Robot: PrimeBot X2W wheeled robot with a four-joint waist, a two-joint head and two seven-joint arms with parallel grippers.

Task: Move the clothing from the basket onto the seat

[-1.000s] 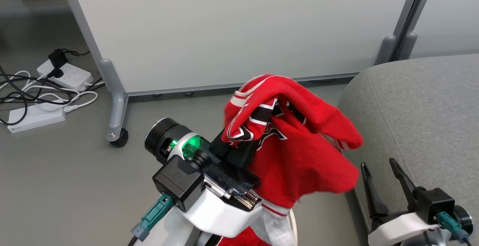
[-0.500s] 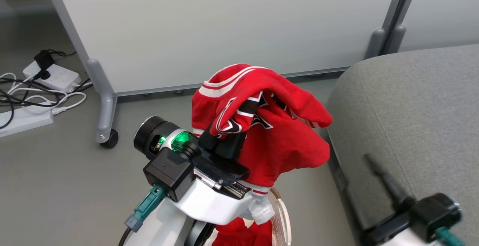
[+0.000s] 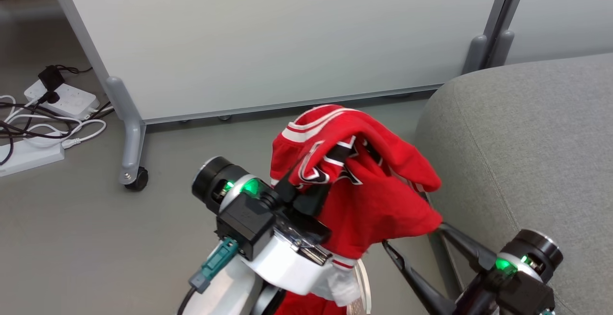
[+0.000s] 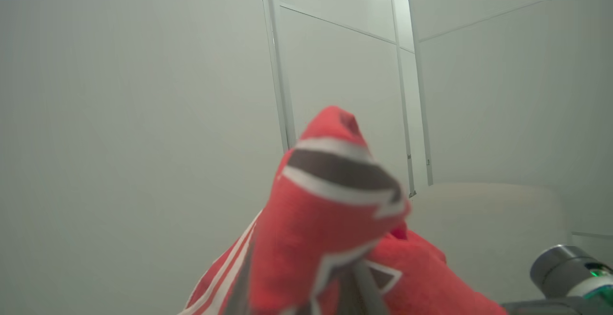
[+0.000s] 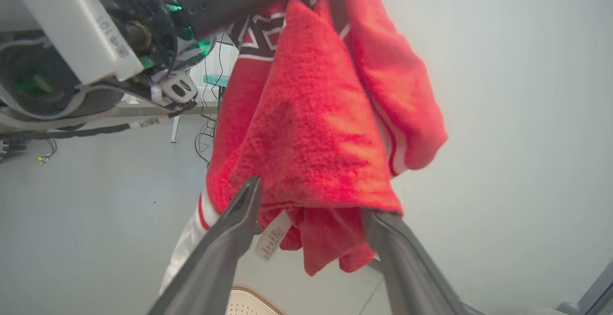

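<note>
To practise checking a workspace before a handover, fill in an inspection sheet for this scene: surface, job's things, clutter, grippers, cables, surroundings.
Surface: grey seat at the right, no clothing on the part in view; grey floor.
Job's things: red striped garment hangs in the air beside the seat; the basket rim shows below it, with more red fabric beside the rim.
Clutter: nothing seen.
Grippers: left gripper shut on the red striped garment; right gripper open, fingers either side of its lower hem.
Cables: black and white cables and power strips on the floor at the left.
Surroundings: pale wheeled partition panel behind.
</note>
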